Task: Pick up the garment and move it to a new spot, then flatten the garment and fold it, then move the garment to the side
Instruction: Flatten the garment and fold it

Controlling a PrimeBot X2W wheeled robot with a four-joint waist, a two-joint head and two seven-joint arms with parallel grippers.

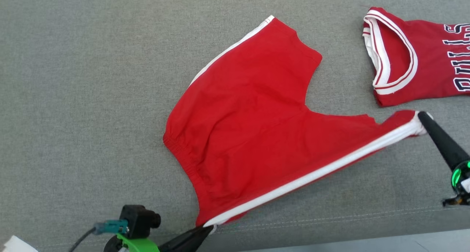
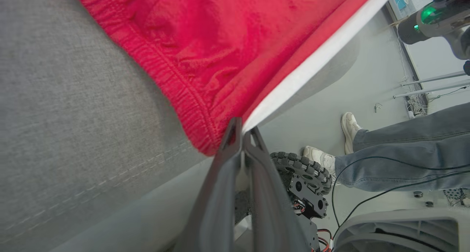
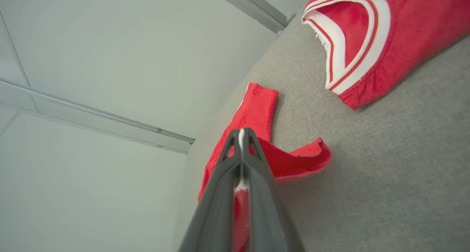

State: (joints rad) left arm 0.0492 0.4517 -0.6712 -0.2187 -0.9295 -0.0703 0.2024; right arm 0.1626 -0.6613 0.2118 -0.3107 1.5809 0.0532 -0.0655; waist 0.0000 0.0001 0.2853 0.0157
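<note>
Closest to the camera were the left fingers (image 1: 187, 241), pinched shut on a corner of the red shorts (image 1: 249, 134), right where the stretchy waist (image 1: 183, 160) met the white stripe (image 1: 312, 175).

Biggest of all was the grey bench (image 1: 73, 97). The shorts lay in the middle of it, with one leg pointing away, flat on the cloth. The other leg reached off to the right, where the right fingers (image 1: 440, 138) were closed on its end. So each arm held one end of the same striped side, and the stripe ran straight and tight between them. I think they held it that way to pull the wrinkles out, and to carry the shorts to a new spot without bunching them up. A red jersey (image 1: 422, 57) with dark letters lay at the far right, near the right fingers but not touching the shorts.

The head view showed the whole shape of the shorts. The left wrist view showed things past the bench edge, down on the floor: a person's legs in jeans (image 2: 404, 164), a bumpy wheel (image 2: 301, 167) of the robot, and a white shoe (image 2: 350, 125). It also showed the striped side lifted off the cloth, with a shadow under it. The right wrist view showed a thin bit of white cloth squeezed between the fingers, and the far leg lying flat behind them.
</note>
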